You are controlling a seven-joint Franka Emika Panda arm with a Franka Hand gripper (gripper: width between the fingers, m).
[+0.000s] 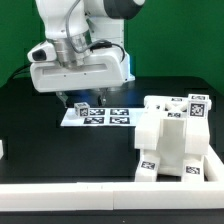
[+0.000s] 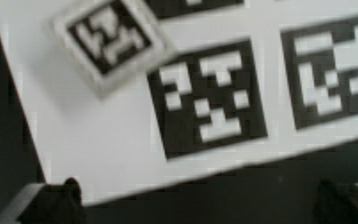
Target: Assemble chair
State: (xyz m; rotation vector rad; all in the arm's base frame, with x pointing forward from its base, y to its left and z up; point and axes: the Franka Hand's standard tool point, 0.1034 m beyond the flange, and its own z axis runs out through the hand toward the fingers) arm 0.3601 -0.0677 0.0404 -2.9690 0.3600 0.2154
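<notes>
The chair parts (image 1: 172, 140) stand joined as one white blocky structure with square tags at the exterior view's right, near the front. A small white tagged block (image 1: 83, 106) lies at the left end of the marker board; in the wrist view this block (image 2: 108, 35) sits tilted beside the board's printed tags. My gripper (image 1: 84, 99) hangs low near that block, apart from the structure. Its jaws stand wide open with nothing between them. In the wrist view the gripper (image 2: 202, 200) shows only two dark fingertips (image 2: 60, 198) over the black table.
The marker board (image 1: 108, 117) lies flat on the black table behind the structure; its tags fill the wrist view (image 2: 211, 100). A white raised rim (image 1: 90, 190) runs along the table's front and right side. A small white thing (image 1: 3, 150) shows at the left edge.
</notes>
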